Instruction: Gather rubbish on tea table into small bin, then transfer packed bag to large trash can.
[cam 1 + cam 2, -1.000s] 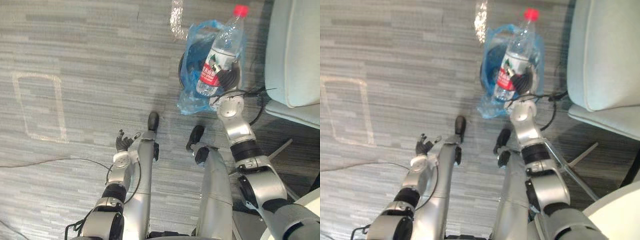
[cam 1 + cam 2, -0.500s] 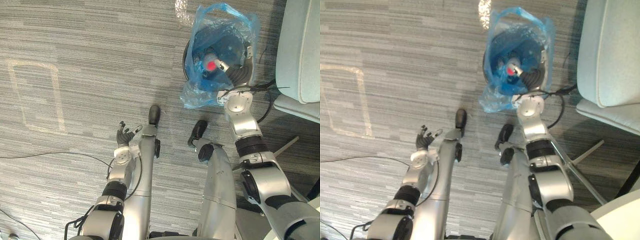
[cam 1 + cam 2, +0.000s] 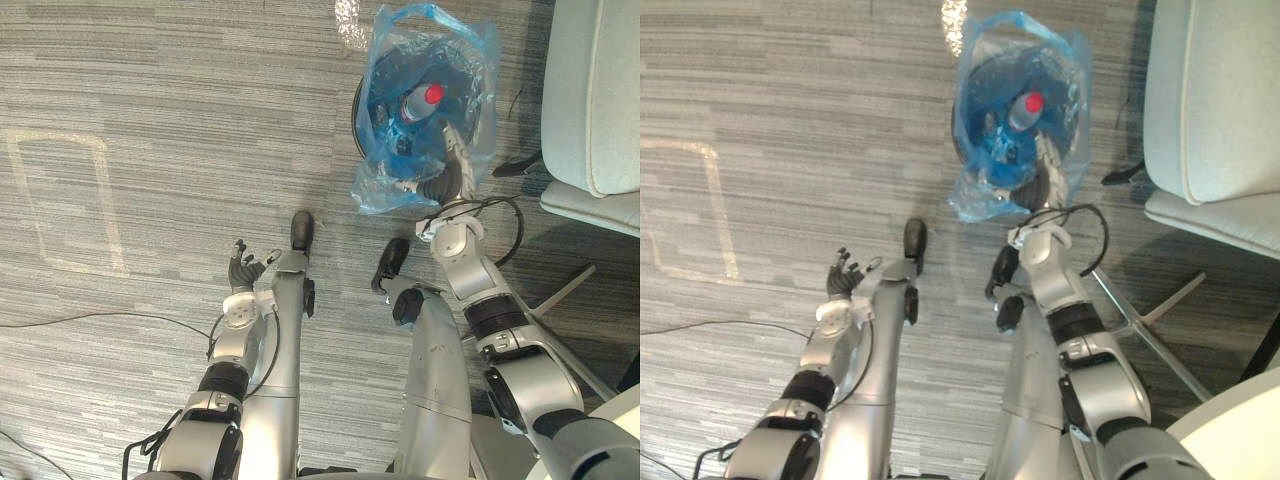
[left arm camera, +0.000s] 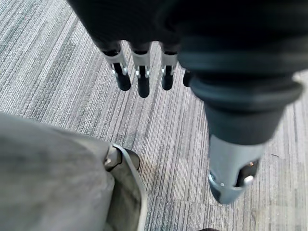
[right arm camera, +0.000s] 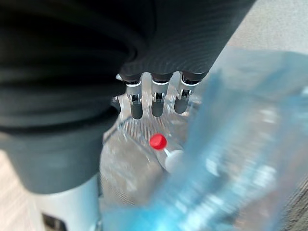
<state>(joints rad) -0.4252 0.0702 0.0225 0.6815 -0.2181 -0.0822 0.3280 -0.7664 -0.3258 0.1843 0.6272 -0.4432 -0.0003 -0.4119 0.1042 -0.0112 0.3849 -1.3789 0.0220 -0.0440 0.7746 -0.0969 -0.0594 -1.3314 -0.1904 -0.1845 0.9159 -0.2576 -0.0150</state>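
A small dark bin lined with a blue plastic bag (image 3: 378, 190) stands on the grey carpet ahead of me. A clear plastic bottle (image 3: 414, 106) with a red cap (image 5: 158, 141) sits inside the bag, cap up. My right hand (image 3: 447, 172) hovers at the bin's near rim with straight fingers (image 5: 154, 103) and holds nothing. Low on my left side, my left hand (image 3: 242, 270) hangs over the carpet, its fingers (image 4: 143, 77) straight and empty.
A pale upholstered seat (image 3: 590, 100) stands right of the bin, with a thin metal leg (image 3: 570, 290) slanting across the floor below it. A taped rectangle (image 3: 60, 210) marks the carpet at left. A shiny scrap (image 3: 350, 15) lies beyond the bin.
A second ago my right hand held the bottle over the bin. The bottle now sits in the bag, and the hand has opened and drawn back to the near rim.
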